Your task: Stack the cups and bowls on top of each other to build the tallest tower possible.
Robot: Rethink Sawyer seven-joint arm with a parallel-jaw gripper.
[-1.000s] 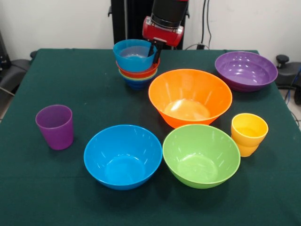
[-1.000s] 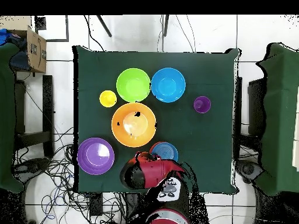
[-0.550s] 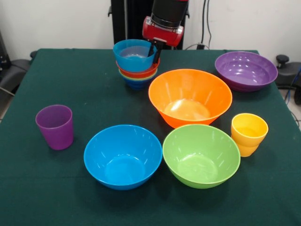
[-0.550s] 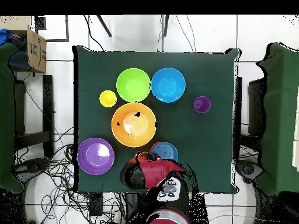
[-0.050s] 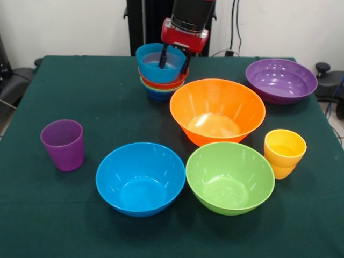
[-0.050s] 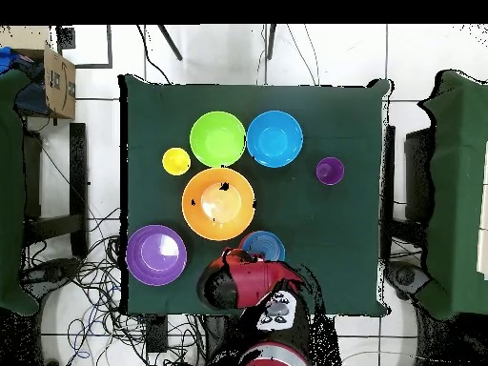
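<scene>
While tool (image 5: 173, 60) straddles light blue bowl (image 5: 153, 62) rim, fingers spread, orange bowl (image 5: 217, 110) just beside.

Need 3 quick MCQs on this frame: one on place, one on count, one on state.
1. Where is the purple cup in the front view?
A. left side of the table, standing alone
B. inside the orange bowl
C. on the stack of small bowls

2. How many large bowls sit singly on the table?
A. two
B. four
C. six

3. How does the gripper stand?
A. lying on the table
B. fingers astride the rim of the stack's top bowl
C. holding the yellow cup

Answers:
1 A: it stands by itself on the cloth, apart from every bowl.
2 B: the orange bowl, blue bowl, green bowl and purple bowl.
3 B: one finger is inside the light blue bowl, one outside; the yellow cup stands untouched.
</scene>
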